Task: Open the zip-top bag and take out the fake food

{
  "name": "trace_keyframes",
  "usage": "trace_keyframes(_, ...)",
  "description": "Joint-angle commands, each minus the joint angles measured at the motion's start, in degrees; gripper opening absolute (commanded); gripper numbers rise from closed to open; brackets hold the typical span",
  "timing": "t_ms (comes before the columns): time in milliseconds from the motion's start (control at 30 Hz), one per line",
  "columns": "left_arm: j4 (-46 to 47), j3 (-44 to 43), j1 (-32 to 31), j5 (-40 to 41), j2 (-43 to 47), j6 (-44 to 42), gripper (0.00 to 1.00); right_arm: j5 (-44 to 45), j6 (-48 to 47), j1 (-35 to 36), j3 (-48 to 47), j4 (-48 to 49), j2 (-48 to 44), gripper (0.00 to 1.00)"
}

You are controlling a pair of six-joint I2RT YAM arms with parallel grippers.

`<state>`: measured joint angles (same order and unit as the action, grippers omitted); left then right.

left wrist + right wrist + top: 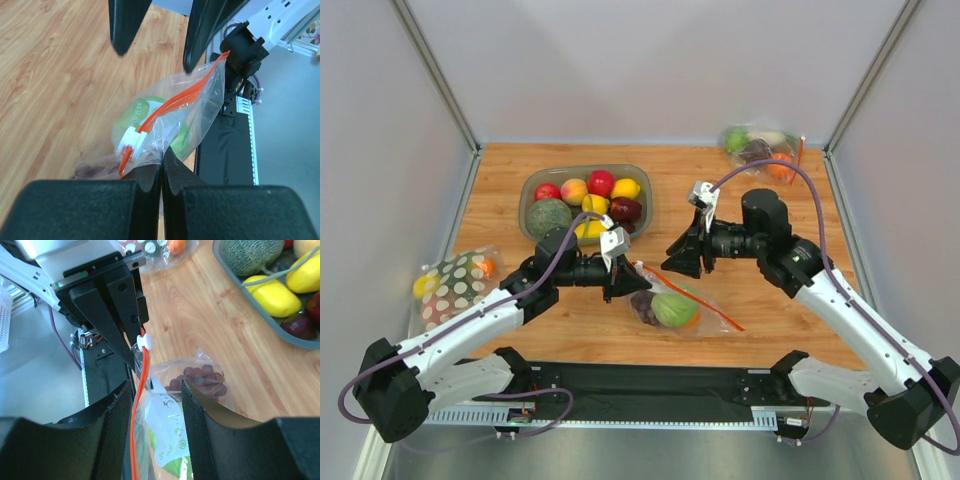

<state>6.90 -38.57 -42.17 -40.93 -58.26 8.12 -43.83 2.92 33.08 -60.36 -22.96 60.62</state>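
A wooden table (pixel 760 310) walled by pale panels. At its front centre the left gripper (pixel 161 167) is pinched tight on the zip-top bag (pixel 202 100), fingers pressed together with a fold of clear film caught between them. The right gripper (pixel 156 387) faces it just beyond, jaws apart, with the bag's orange-red zip strip (pixel 175 102) still clear of its fingers, unclamped. A white slider (pixel 145 341) sits on the strip close to the left gripper. The bag's mouth edge is lifted, its belly low by the wood. Inside show a light green fruit (pixel 145 112) and a dark grape bunch (pixel 202 380). Farther back stands a grey tray (pixel 532 185) of fruit. A polka-dot bag (pixel 455 285) lies at the left edge, and a second clear bag (pixel 760 148) in the far right corner.
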Motion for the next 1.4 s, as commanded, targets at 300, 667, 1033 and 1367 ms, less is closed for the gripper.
trace_keyframes(300,-2.41,-4.06,-0.01,-2.75,1.22,-2.67,0.0,16.49,-2.65,12.44,-3.8,5.12,4.15,0.4)
trace_keyframes(667,-2.68,-4.24,-0.01,-3.19,1.57,-2.93,0.0,20.46,-5.55,15.96,-6.35,3.72,7.93,0.32)
trace_keyframes(1033,-2.59,-3.54,0.07,0.75,3.06,-3.55,0.0,17.56,-6.61,16.49,-6.97,1.78,8.64,0.13)
trace_keyframes(1367,-2.24,-3.09,-0.01,1.82,3.94,-3.37,0.0,15.8,-7.05,16.49,-7.32,-0.24,9.43,0.2)
